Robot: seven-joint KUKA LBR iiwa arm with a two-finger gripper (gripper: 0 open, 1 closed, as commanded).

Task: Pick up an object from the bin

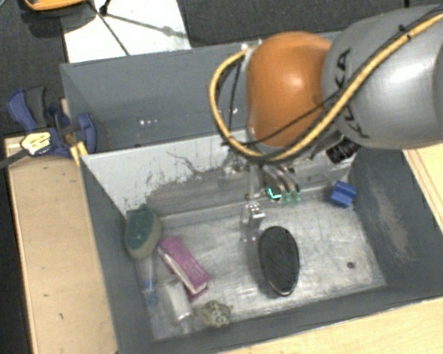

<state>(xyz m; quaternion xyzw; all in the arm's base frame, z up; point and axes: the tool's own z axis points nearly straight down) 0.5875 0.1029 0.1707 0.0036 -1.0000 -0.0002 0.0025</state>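
Observation:
My gripper (253,213) hangs below the orange wrist cover, near the middle of the bin towards its back. Its fingers point down just above the far end of a black oval thing (278,260) that lies flat on the bin floor. To the right, near the bin's right slope, sits a small blue block (342,194).
Along the left side lie a green round sponge-like thing (141,232), a pink flat box (184,265), a clear tube with a blue tip (149,283), a clear small bottle (177,301) and a mottled grey lump (215,314). The arm covers the bin's upper right.

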